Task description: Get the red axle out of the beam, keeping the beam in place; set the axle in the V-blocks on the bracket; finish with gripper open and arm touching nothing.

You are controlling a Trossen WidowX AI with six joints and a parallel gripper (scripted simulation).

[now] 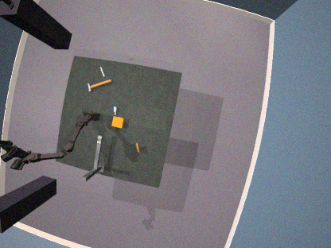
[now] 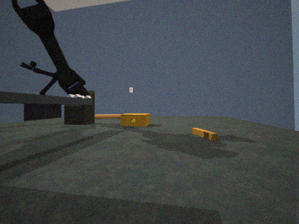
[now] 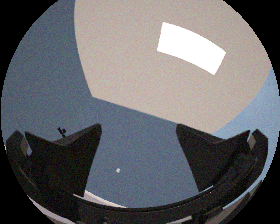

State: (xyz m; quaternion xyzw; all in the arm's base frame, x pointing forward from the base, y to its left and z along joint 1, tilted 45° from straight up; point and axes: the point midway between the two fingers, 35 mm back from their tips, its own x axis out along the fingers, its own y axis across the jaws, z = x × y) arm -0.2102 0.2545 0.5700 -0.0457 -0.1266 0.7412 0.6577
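Observation:
My gripper [image 1: 9,154] [image 3: 139,128] is open and empty, off to the left of the dark mat; the wrist view shows only walls and ceiling between its fingers. I see no red axle. An orange block [image 1: 118,122] [image 2: 142,120] with a round mark on its side sits on the mat. A small orange bar [image 1: 138,147] [image 2: 200,132] with a dark patch lies to its right. Which one is the beam, I cannot tell. A long grey raised bar [image 1: 97,153] [image 2: 32,98], apparently the bracket, carries small white notched pieces [image 1: 99,138] [image 2: 80,97] at its far end.
The arm's base [image 1: 92,116] stands on the mat [image 1: 151,94], left of the orange block. A hammer [image 1: 100,83] and a white stick [image 1: 102,71] lie farther back. A small white piece [image 1: 115,110] lies behind the block. Two dark posts [image 1: 44,24] [image 1: 32,199] stand at the left.

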